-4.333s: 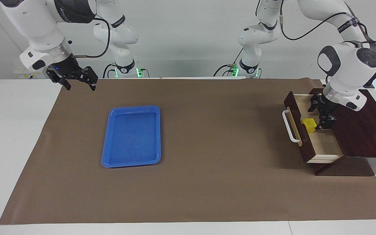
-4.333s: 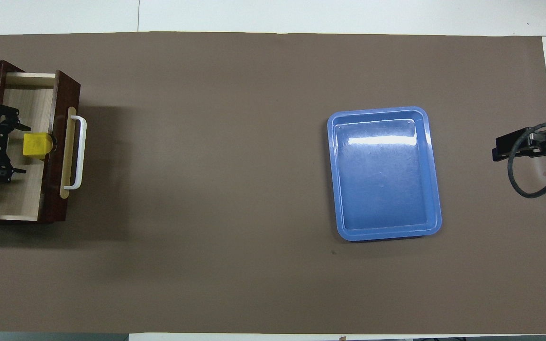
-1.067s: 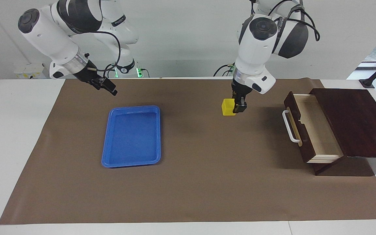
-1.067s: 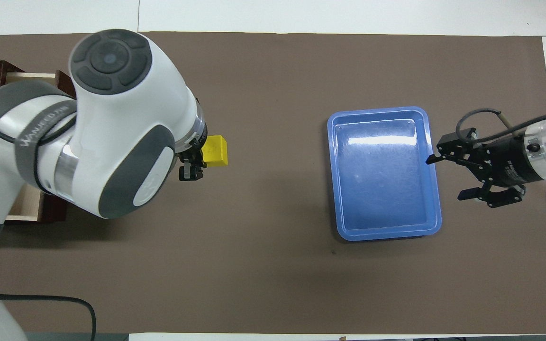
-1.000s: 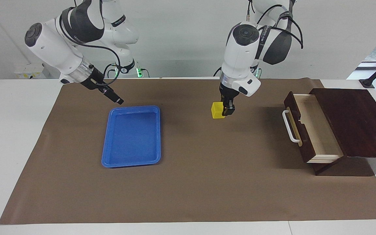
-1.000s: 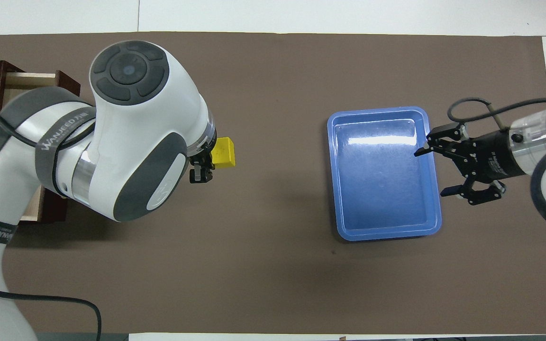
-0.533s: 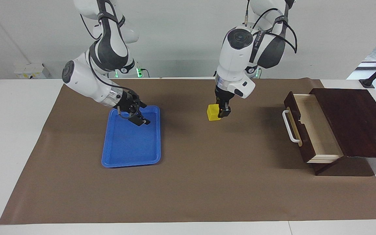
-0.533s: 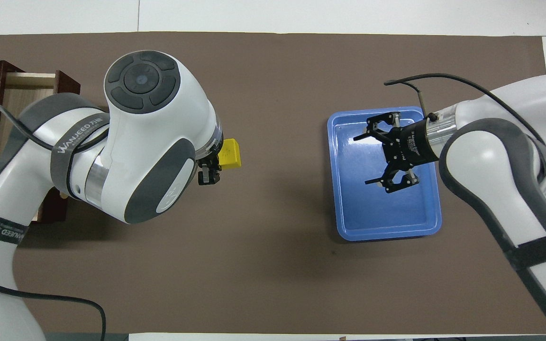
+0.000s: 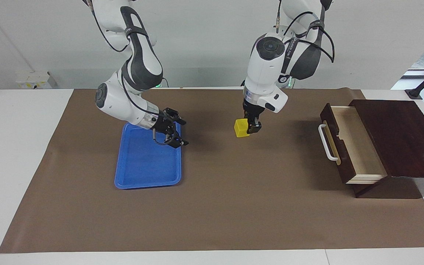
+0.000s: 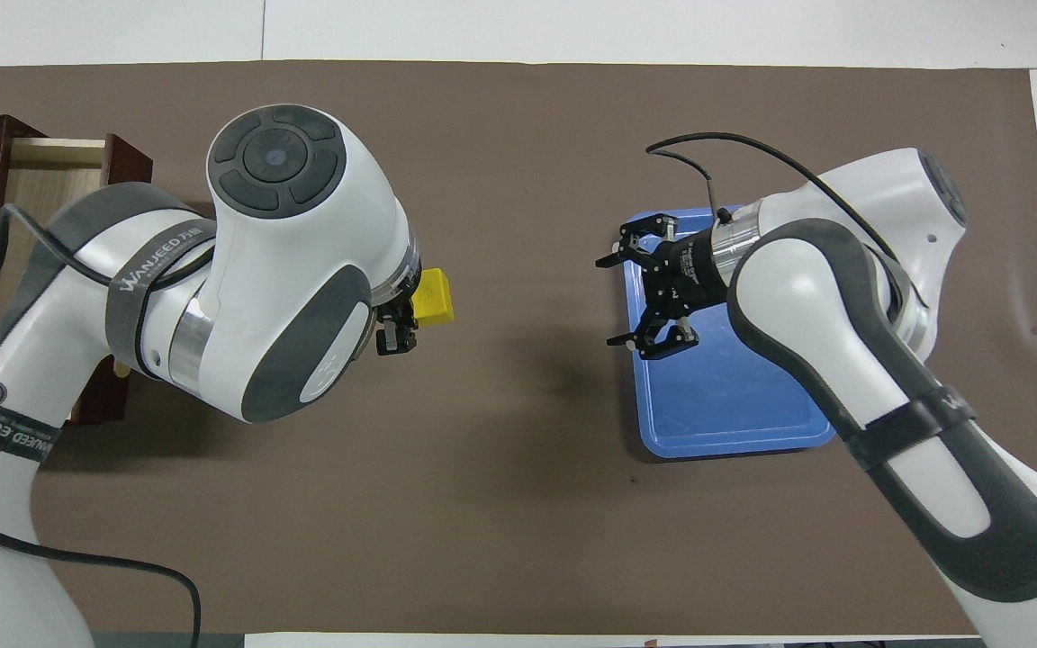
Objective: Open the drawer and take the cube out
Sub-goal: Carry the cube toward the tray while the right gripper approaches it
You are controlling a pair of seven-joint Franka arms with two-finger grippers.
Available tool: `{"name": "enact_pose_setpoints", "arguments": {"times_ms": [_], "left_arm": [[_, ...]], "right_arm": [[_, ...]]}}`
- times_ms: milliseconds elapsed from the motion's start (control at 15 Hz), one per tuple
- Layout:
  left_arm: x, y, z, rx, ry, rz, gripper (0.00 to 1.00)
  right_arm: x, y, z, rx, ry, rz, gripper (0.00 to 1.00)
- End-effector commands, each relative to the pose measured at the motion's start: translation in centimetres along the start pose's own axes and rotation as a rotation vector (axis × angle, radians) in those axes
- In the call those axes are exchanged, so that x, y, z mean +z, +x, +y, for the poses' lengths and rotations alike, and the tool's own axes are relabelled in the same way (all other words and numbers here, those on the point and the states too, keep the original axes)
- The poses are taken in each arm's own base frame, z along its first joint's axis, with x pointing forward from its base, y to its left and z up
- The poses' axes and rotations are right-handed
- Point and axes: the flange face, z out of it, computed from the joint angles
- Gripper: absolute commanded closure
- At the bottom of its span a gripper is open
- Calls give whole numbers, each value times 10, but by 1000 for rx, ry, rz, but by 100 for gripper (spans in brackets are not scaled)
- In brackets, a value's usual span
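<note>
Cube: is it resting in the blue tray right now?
No, the cube is held by the left gripper above the brown mat, apart from the blue tray.

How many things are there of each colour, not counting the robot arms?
Yellow: 1, the cube held by the left gripper
Blue: 1, the tray
Dark brown: 1, the wooden box with its open drawer
Total: 3

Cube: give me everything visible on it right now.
The cube is small, bright yellow, solid-looking, with flat faces and sharp edges; the material cannot be told. It is out of the open drawer, held off the brown mat in the left gripper, whose fingers clamp its sides. It hangs slightly tilted over the middle of the table, between the drawer and the blue tray, touching nothing else.
</note>
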Motion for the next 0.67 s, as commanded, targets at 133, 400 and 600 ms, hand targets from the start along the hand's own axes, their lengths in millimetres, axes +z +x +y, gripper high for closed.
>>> {"name": "enact_pose_setpoints", "arguments": {"times_ms": [133, 400, 600], "left_arm": [[1, 4, -2, -23, -10, -14, 100], [8, 4, -5, -20, -3, -7, 100], [10, 3, -5, -22, -5, -8, 100]], "right_arm": [[35, -46, -30, -3, 47, -21, 0], [65, -87, -34, 5, 33, -20, 0], [69, -104, -36, 15, 31, -24, 0]]}}
